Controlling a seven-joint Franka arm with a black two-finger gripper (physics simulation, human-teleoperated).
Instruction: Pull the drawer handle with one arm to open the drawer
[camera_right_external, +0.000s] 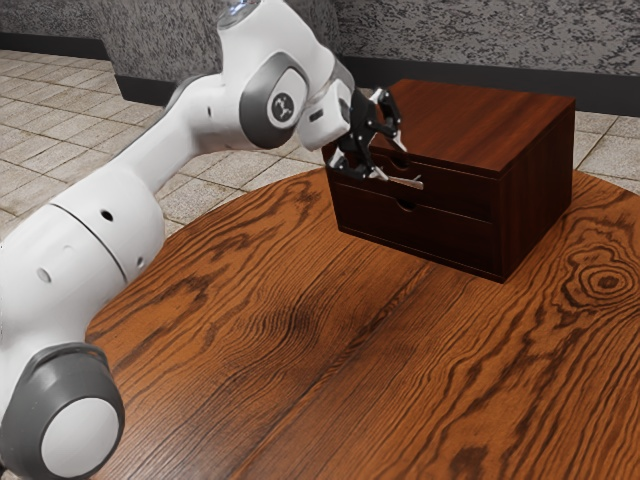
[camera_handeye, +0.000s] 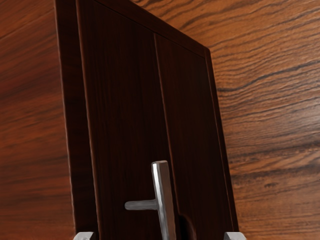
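At the far side of the round wooden surface (camera_right_external: 330, 350) sits a dark cabinet (camera_right_external: 500, 130) with 2 drawers. Your jaws stand apart at the top drawer (camera_right_external: 455, 195), with its metal handle (camera_handeye: 162, 200) between them, not yet clamped. Expect a stiff, slick bar and a light box that may slide as you pull, so take the bar squarely at its middle. Tiled floor (camera_right_external: 60, 110) and a speckled grey wall (camera_right_external: 480, 30) lie beyond.
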